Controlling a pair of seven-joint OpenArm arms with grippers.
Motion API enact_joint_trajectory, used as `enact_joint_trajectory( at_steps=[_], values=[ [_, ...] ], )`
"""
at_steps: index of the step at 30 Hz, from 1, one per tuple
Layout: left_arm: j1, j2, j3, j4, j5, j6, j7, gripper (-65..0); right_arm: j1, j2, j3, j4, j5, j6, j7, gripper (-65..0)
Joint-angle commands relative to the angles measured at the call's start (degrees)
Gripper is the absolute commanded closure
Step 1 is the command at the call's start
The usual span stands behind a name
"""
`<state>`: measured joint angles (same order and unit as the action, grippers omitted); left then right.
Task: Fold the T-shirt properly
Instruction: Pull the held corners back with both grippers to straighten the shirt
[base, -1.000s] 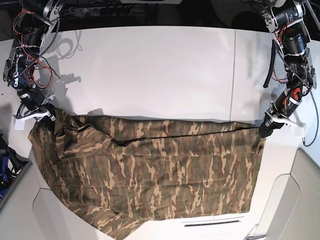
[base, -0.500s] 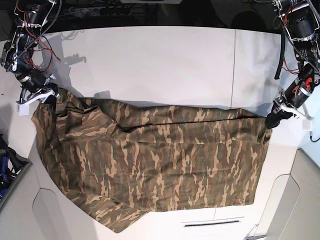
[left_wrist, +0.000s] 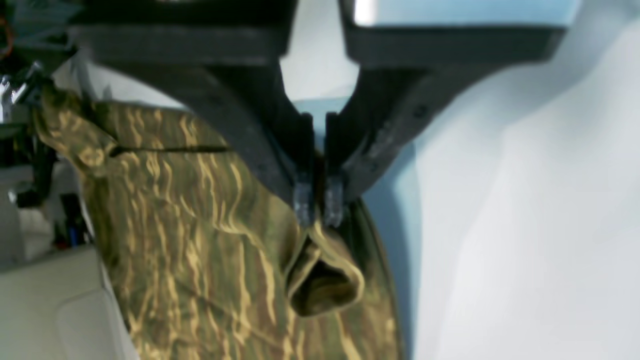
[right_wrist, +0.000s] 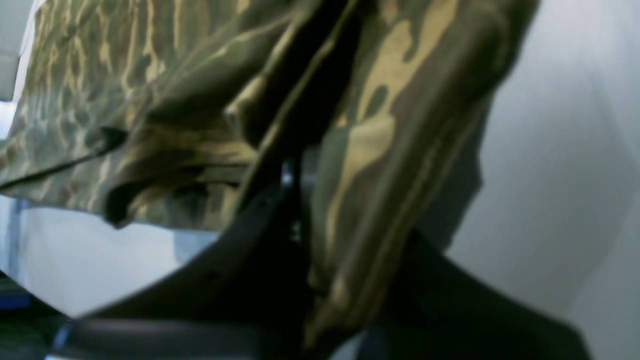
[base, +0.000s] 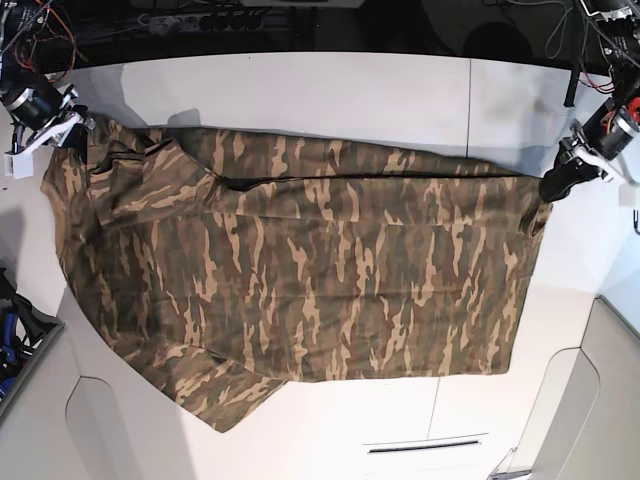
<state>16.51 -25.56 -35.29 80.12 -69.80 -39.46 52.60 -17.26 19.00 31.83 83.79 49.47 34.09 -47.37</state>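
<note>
The camouflage T-shirt (base: 300, 270) hangs stretched between my two grippers over the white table (base: 330, 100), its lower part draping toward the front edge. My left gripper (base: 553, 187) at the base view's right is shut on the shirt's right corner; the left wrist view shows its fingertips (left_wrist: 305, 202) pinching a fold of the T-shirt (left_wrist: 200, 240). My right gripper (base: 78, 128) at the base view's upper left is shut on the other corner; in the right wrist view the T-shirt (right_wrist: 390, 125) drapes over the gripper (right_wrist: 295, 200). The neckband and label are hidden.
The white table runs to the top of the base view. A dark bin with blue items (base: 12, 340) sits at the left edge. Grey rounded panels (base: 600, 400) border the table's front corners.
Both grippers have lifted and moved toward the back of the table, pulling the shirt's top edge up and away. The cloth is now spread wider and flatter.
</note>
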Motion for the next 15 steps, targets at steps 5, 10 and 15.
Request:
enact_joint_trajectory(
  at_steps=[5, 10, 15],
  values=[
    [6.8, -0.9, -3.3, 5.8, -6.3, -0.5, 1.9, 0.0, -3.7, 1.3, 0.5, 4.2, 1.6, 0.6, 0.8, 0.0],
    [11.9, -0.9, -3.8, 10.1, -6.3, -0.5, 1.9, 0.0, -6.4, 1.3, 0.5, 7.0, 2.0, 0.6, 0.1, 0.0],
    [15.3, -1.0, -3.8, 12.4, -6.3, -0.5, 2.1, 0.0, -8.2, 1.3, 0.5, 8.1, 2.0, 0.6, -0.5, 0.0]
  ],
)
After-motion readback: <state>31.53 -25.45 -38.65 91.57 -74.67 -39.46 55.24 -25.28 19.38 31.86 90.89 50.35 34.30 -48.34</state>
